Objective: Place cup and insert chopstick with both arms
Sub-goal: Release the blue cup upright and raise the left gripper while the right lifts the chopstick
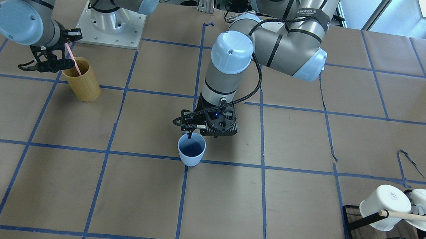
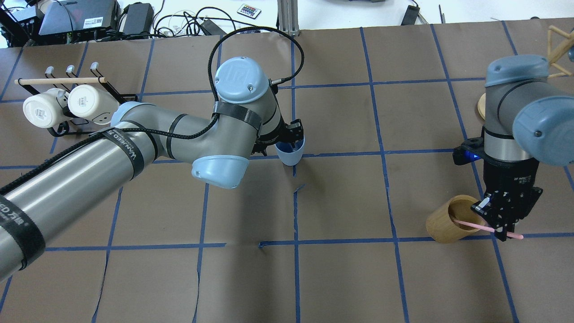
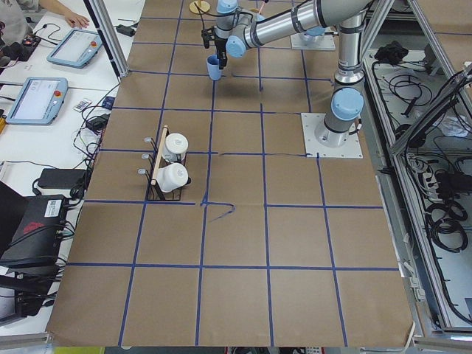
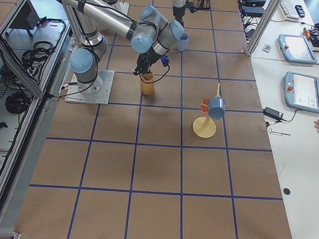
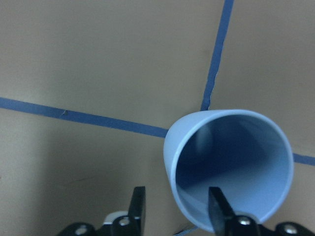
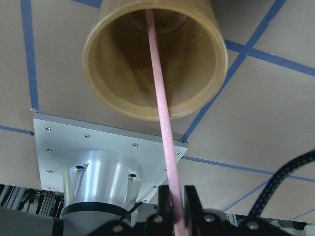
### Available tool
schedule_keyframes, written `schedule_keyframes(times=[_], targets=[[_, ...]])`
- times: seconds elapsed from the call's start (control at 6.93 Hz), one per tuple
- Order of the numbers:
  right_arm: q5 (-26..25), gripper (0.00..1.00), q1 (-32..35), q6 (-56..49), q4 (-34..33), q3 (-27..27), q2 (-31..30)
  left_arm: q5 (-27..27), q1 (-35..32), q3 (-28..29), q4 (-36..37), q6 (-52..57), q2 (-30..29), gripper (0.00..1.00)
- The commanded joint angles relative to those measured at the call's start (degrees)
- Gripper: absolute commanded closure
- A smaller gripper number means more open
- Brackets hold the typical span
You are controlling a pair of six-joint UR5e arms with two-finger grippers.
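Remote station, both arms at work. The left pincer [image 5: 177,206] hangs at the blue cup [image 1: 191,150], which stands upright near the middle of the paper-covered worktop [image 1: 227,214], on a crossing of blue tape lines. My left wrist camera shows one finger [image 5: 216,206] dipped inside the rim and the other outside it. A strip of bare paper shows between that outer finger and the cup wall, so the pincer is parted, straddling the wall and not pinching it.

On the robot's right side, the right pincer [image 6: 177,201] is clamped narrow on the pink chopstick [image 6: 160,98], gripping it near the upper end. The chopstick slants downward and its lower end sits inside the bamboo cup [image 1: 83,81]. That cup stands upright near the right arm's base plate [image 1: 111,23], well apart from the blue cup.

At the worktop's left end, a black wire rack [image 1: 355,223] carries two white mugs [image 1: 384,206] and a wooden dowel [image 1: 418,217]. At the right end stands a round wooden stand [image 4: 205,128].
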Motion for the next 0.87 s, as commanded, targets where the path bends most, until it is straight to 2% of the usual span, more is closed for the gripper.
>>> schedule_keyframes(times=[0.0,0.14,0.29,0.43,0.58,0.72], targets=[[0.29,0.8,0.01,-0.09,2.21,-2.06,-0.03,1.15,2.94,10.01,-16.18,6.89,3.21,0.01],[0.55,0.82,0.01,-0.09,6.41,-5.29,-0.03,2.9,4.52,15.82,-26.11,12.0,4.8,0.01],[1.6,0.84,0.01,-0.09,11.32,-8.46,-0.03,4.66,6.45,17.1,-31.87,19.62,7.34,0.03],[3.26,0.84,-0.07,-0.09,13.81,-11.19,-0.03,4.77,9.95,17.02,-33.84,26.66,11.19,0.03],[4.75,0.84,0.01,-0.09,16.7,-14.7,-0.03,4.85,13.55,17.02,-38.91,33.08,15.23,0.1],[4.77,0.84,0.1,-0.09,20.56,-18.56,0.23,4.77,16.2,16.76,-39.57,35.14,17.1,0.1]])
